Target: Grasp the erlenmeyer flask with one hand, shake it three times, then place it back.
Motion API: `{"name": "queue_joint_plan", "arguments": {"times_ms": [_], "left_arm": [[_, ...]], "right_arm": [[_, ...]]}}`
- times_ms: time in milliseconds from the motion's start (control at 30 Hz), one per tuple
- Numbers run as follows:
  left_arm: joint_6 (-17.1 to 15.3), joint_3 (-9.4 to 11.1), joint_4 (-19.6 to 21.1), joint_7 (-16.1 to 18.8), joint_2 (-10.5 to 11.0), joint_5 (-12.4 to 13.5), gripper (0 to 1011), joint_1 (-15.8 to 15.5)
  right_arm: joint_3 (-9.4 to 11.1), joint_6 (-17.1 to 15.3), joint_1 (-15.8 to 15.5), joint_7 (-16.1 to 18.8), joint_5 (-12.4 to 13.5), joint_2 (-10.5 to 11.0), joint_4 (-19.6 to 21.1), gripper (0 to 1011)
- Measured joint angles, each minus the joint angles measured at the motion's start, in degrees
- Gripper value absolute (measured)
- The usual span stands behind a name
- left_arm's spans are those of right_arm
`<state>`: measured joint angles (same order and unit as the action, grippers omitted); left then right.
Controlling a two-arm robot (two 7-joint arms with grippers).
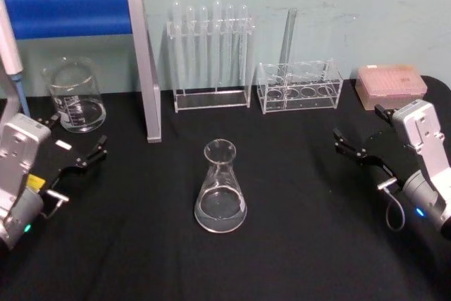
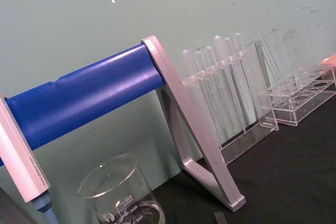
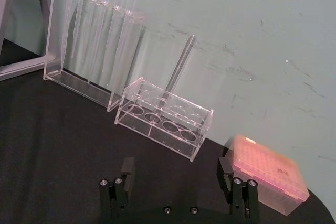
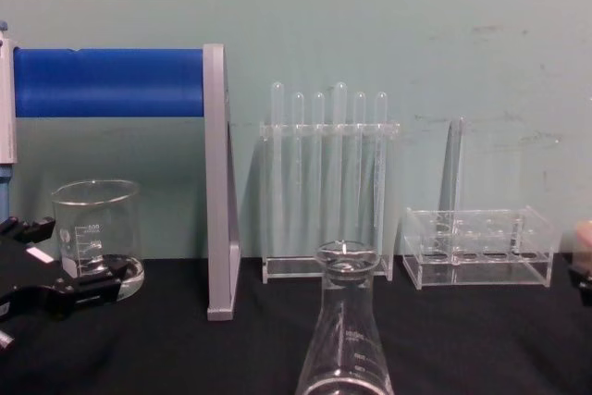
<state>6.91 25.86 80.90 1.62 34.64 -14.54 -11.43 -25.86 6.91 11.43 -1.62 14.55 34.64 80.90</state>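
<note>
I see the clear conical glass flask (image 1: pixel 220 189) upright on the black worktop (image 1: pixel 303 244) — the left gripper (image 1: pixel 76 137) and right gripper (image 1: pixel 361 129) flank it, well apart, fingers open.

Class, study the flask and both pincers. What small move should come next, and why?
Probably reach the right pincer toward the neck of the flask. It stands upright, ungrasped, between the open right pincer and the open left pincer, apart from both.

Silver-grey wrists (image 1: pixel 421 135) bear black jaws, grey cable (image 1: pixel 394 211).
</note>
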Motion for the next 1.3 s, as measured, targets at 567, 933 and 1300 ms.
{"name": "queue_joint_plan", "arguments": {"times_ms": [567,933,1300], "left_arm": [[0.0,0.0,0.0,0.0,0.0,0.0,1001,0.0],[0.0,0.0,0.0,0.0,0.0,0.0,1001,0.0],[0.0,0.0,0.0,0.0,0.0,0.0,1001,0.0]], "right_arm": [[0.0,0.0,0.0,0.0,0.0,0.0,0.0,1000],[0.28,0.04,-0.14,0.44,0.0,-0.16,0.0,1000],[1.57,0.26,-1.35,5.25,2.47,-1.47,1.32,1000]]}}
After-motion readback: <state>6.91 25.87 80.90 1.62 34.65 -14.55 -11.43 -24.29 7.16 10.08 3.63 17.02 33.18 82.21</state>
